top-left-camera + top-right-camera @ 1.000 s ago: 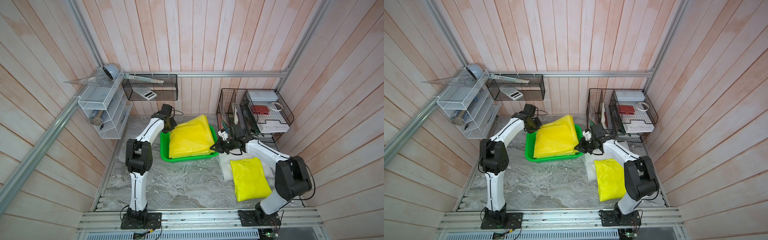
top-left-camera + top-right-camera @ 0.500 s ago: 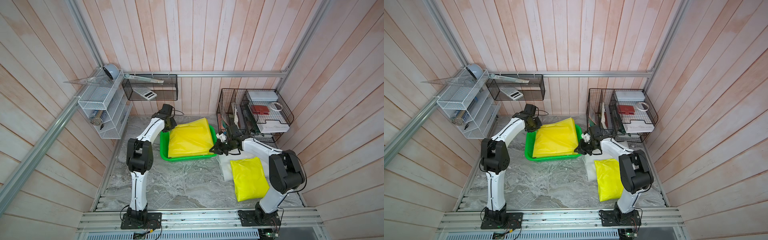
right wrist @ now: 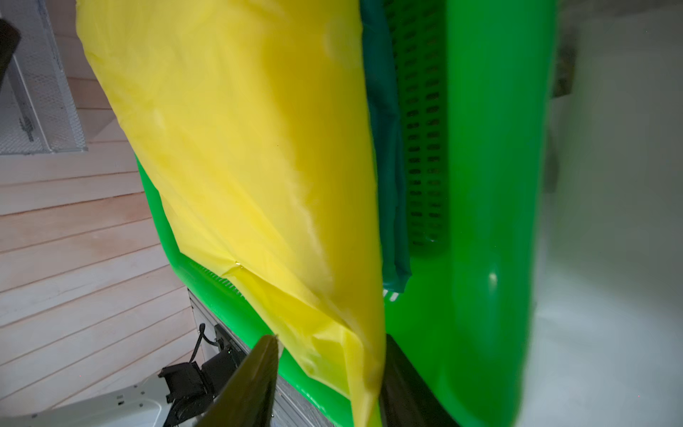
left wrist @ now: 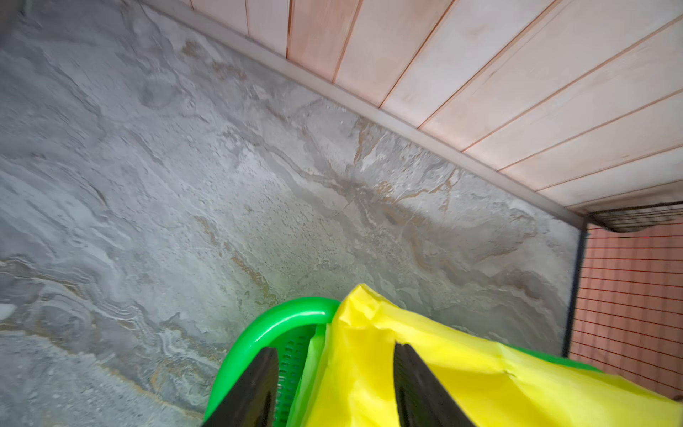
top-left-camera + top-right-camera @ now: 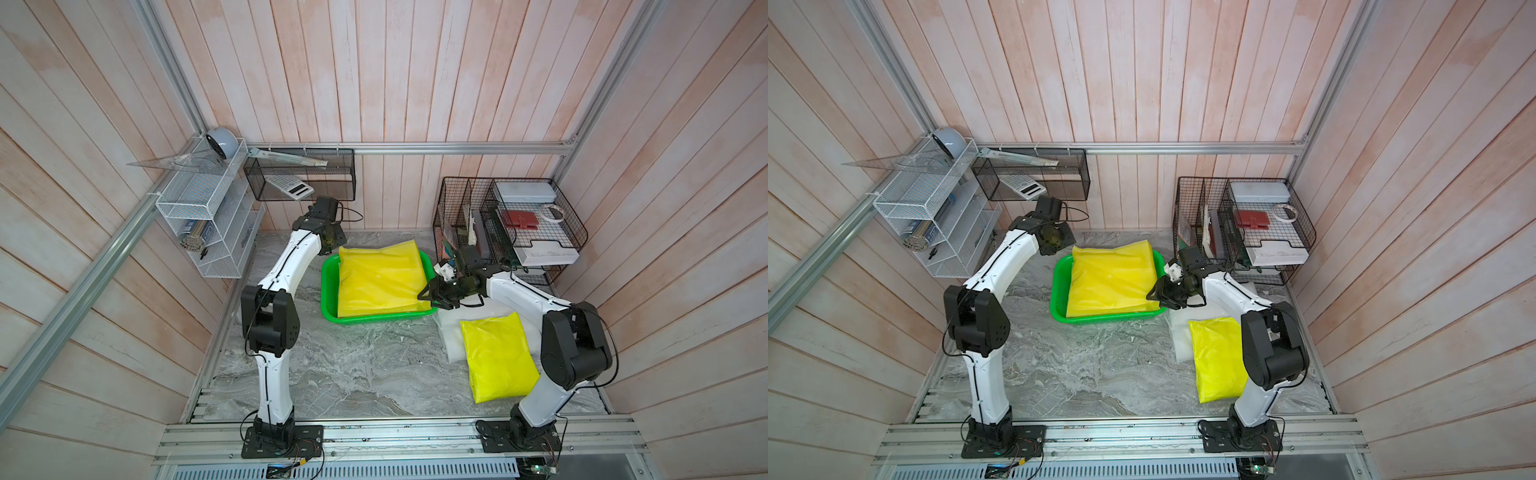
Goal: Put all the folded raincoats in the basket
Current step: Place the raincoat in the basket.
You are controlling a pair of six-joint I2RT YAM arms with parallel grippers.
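Folded raincoat (image 5: 380,282) sat in the green basket (image 5: 327,291) on the table, one corner over the far rim, while left gripper (image 4: 334,347) and right gripper (image 3: 332,338) had jaws spread at opposite corners.

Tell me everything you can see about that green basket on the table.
The basket is bright green glossy plastic, rectangular and shallow, with a rounded rim and slotted walls. It sits flat toward the back of the grey marbled table. A folded yellow raincoat fills most of it, one far corner riding over the rim. The left gripper and right gripper, both open, hang at opposite corners; contact with the basket is unclear.
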